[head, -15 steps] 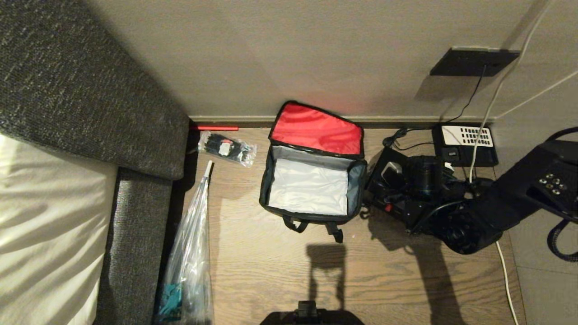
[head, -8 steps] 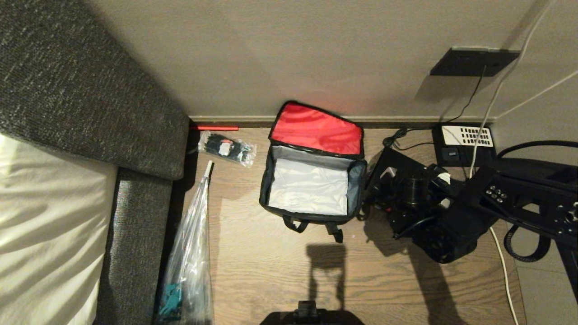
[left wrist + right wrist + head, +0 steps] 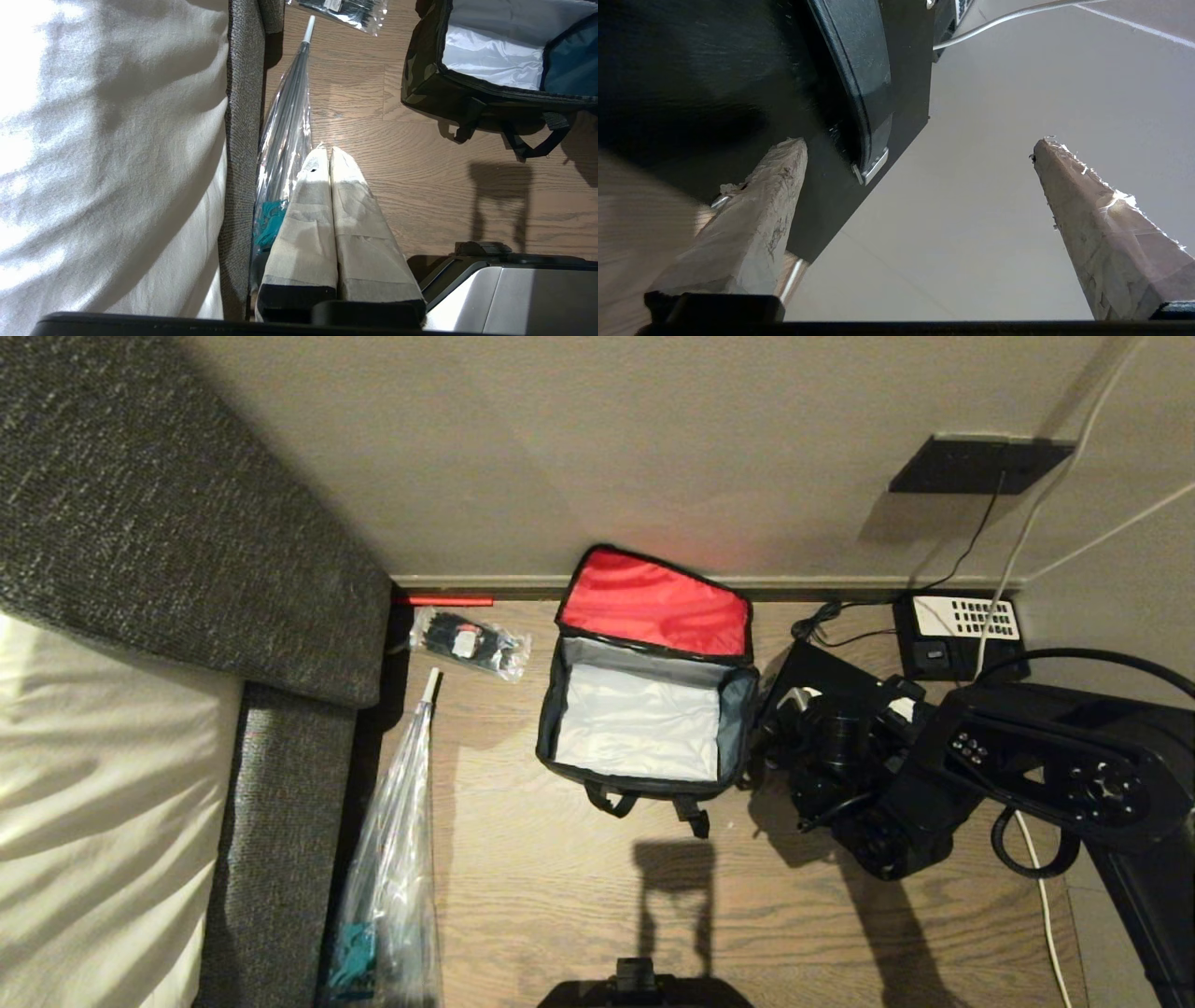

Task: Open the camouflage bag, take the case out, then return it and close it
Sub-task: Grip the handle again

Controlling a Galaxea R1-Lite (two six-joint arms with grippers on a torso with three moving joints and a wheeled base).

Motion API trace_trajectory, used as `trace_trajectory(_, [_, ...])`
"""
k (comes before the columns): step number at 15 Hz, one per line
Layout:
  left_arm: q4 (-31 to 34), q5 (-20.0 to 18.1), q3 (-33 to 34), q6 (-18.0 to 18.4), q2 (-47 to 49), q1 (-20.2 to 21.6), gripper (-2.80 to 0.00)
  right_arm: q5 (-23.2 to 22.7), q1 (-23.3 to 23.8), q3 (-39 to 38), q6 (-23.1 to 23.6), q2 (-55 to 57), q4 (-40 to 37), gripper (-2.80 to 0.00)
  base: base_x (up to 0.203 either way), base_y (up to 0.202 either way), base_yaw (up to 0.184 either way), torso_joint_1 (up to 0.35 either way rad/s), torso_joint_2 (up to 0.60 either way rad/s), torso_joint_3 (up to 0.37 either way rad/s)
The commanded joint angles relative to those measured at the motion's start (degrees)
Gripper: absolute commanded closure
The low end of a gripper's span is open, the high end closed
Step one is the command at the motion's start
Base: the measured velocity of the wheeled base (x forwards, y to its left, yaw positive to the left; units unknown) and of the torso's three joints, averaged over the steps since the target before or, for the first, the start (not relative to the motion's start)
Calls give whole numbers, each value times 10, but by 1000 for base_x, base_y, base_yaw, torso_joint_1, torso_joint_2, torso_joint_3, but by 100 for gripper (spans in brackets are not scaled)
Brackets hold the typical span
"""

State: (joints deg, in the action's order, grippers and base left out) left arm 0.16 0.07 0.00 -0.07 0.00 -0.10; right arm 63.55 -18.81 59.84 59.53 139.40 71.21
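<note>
The camouflage bag (image 3: 644, 775) stands open on the wooden floor by the wall, its red-lined lid (image 3: 653, 602) leaning back and its pale lining bare inside. Its camouflage side also shows in the left wrist view (image 3: 423, 79). The flat black case (image 3: 810, 665) lies on the floor just right of the bag. My right gripper (image 3: 851, 702) hovers over it, open. In the right wrist view the case (image 3: 738, 70), with its handle and metal clasp, sits beside one taped finger (image 3: 775, 186), and nothing is between the gripper's (image 3: 917, 144) fingers. My left gripper (image 3: 327, 151) is shut and parked.
A grey upholstered bed edge (image 3: 280, 803) fills the left. A wrapped umbrella (image 3: 392, 859) and a clear packet of black items (image 3: 467, 642) lie left of the bag. A desk phone (image 3: 962, 625), cables and a wall socket plate (image 3: 980, 462) are at the right.
My right arm has swung in from the right, its forearm now across the lower right, and the gripper has shifted slightly left over the case. The bag has not moved.
</note>
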Motion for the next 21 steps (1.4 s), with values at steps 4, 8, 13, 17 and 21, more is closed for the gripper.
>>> trace_trajectory(4, [0,0,0,0,0,0,0,-54,23,27,52,23,29,-280,0,0,0,0,0,0])
trace_trajectory(8, [0,0,0,0,0,0,0,-70,23,50,63,40,41,-280,0,0,0,0,0,0])
trace_trajectory(13, [0,0,0,0,0,0,0,-94,32,79,86,65,49,-280,0,0,0,0,0,0])
trace_trajectory(17, [0,0,0,0,0,0,0,-106,43,94,89,86,49,-280,0,0,0,0,0,0])
trace_trajectory(21, [0,0,0,0,0,0,0,-116,58,119,91,97,48,-280,0,0,0,0,0,0])
